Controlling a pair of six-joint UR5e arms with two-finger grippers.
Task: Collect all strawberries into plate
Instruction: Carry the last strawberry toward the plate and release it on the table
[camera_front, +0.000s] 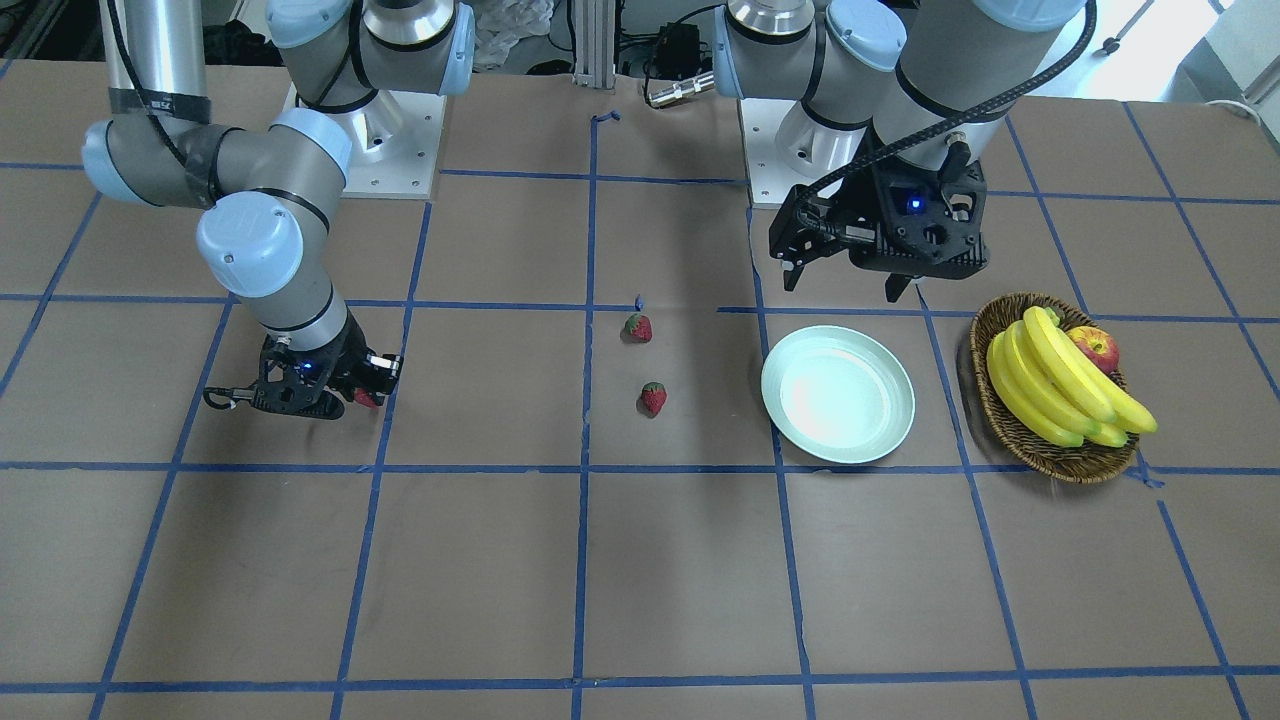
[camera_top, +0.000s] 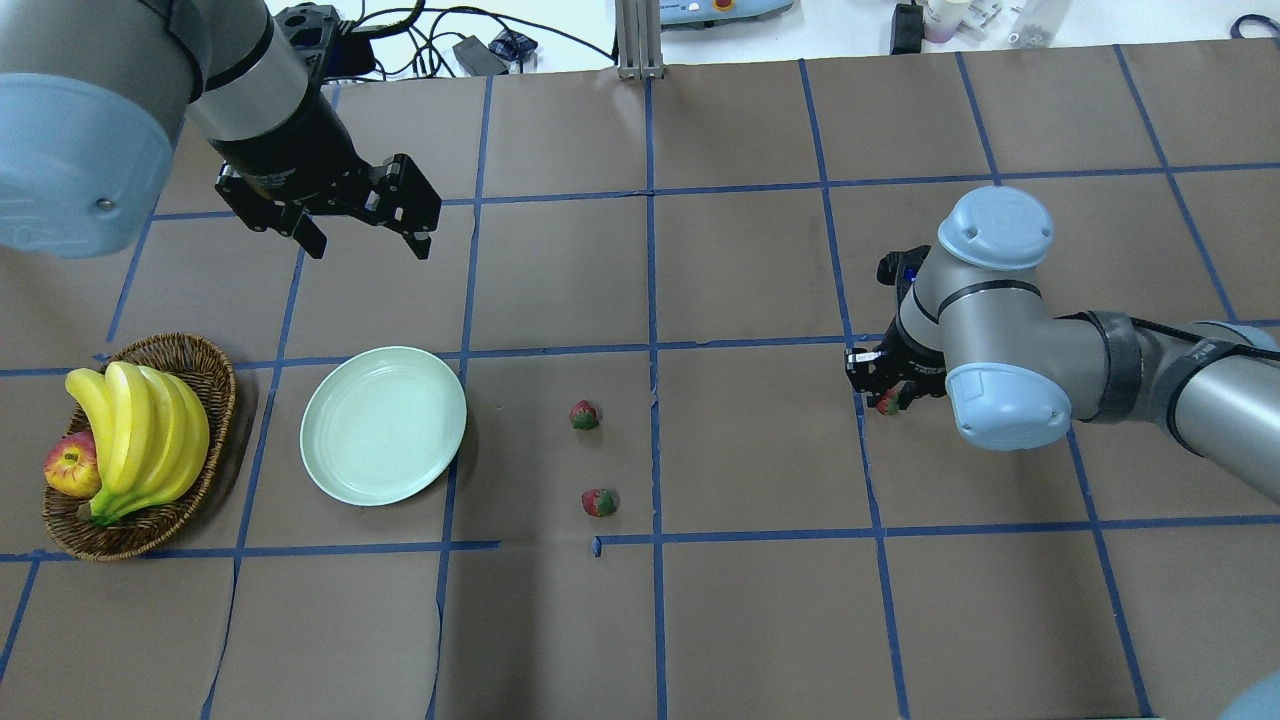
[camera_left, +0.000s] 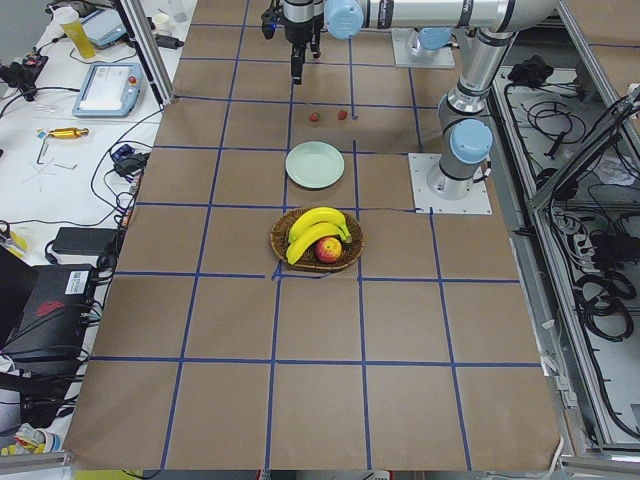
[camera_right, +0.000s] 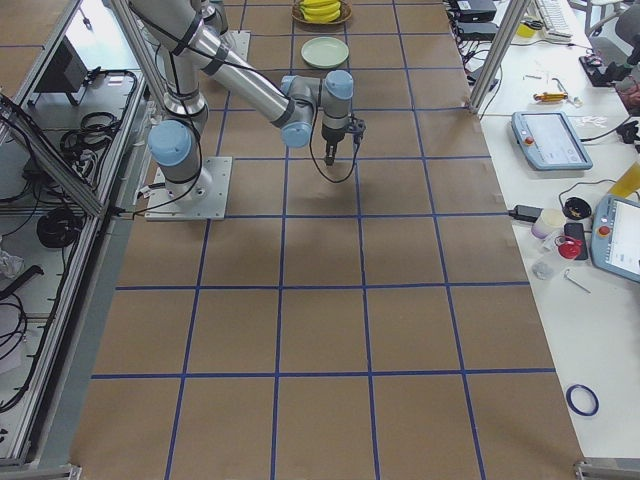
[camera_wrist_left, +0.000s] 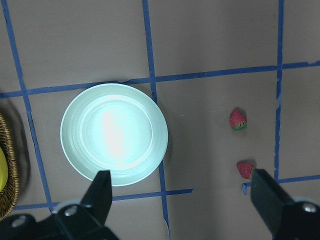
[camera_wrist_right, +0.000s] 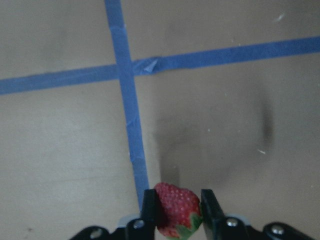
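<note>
Brown paper crossed by blue tape lines covers the desk (camera_top: 760, 620). On it, two strawberries lie loose beside the plate (camera_top: 383, 424), on the side of the plate away from the wicker basket (camera_top: 222, 372). One strawberry (camera_top: 584, 415) is level with the plate's middle. The other strawberry (camera_top: 599, 502) is level with the plate's robot-side rim, just beside the end of a tape strip. The two are apart from each other and neither touches the plate.

A third strawberry (camera_top: 887, 404) is much farther from the plate on that same side, well apart from it. The right arm (camera_top: 1000, 330) reaches down there, and its jaws are clamped on this berry from both sides. The right wrist view shows the berry pinched between the two fingers (camera_wrist_right: 149, 206), with its green cap toward the camera and a blue tape line just beside it. Whether it touches the desk cannot be told.

The pale mint plate holds nothing. The left arm (camera_top: 270, 110) hangs above the desk on the plate's robot side. Its jaws are spread wide with nothing between them, and its wrist view looks straight down on the plate and the two loose berries.

On the plate's other side, near but not touching, the basket holds a bunch of bananas (camera_top: 140, 425) and a red-yellow apple (camera_top: 70, 468).
</note>
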